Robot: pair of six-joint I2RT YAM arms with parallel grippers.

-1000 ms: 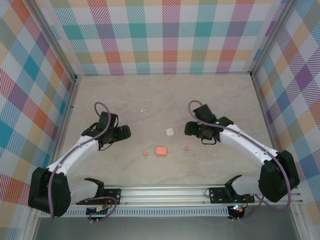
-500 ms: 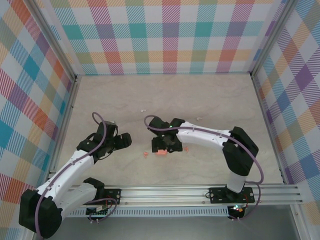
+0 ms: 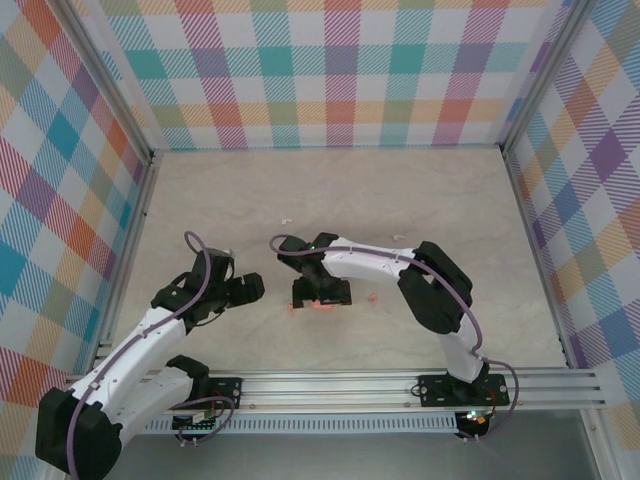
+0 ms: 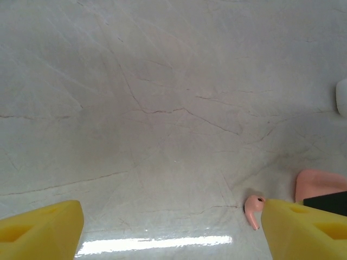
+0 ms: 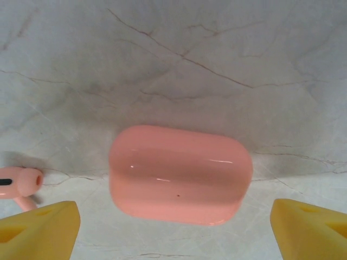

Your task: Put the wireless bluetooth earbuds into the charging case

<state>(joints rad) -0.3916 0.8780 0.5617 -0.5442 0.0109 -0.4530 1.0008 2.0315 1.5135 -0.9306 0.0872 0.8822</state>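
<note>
The right end effector [image 3: 320,291] hangs over the middle of the desk [image 3: 450,200] with its yellow fingers [image 5: 38,230] spread wide. One finger stands on each side of the coral-pink charging case [image 5: 180,174] and neither touches it. The case lies flat on the desk with its lid closed. Just beside it, on its left in the top view, lies one coral-pink earbud [image 3: 291,308], and a second coral-pink earbud [image 3: 373,296] lies a little way off on its other side. A white earbud [image 3: 286,221] lies farther back, well apart from the case. The left end effector [image 3: 247,290] is higher over the desk to the left, also wide open and holding nothing. In its wrist view the edge of the white case [image 4: 342,97] shows at the right border.
</note>
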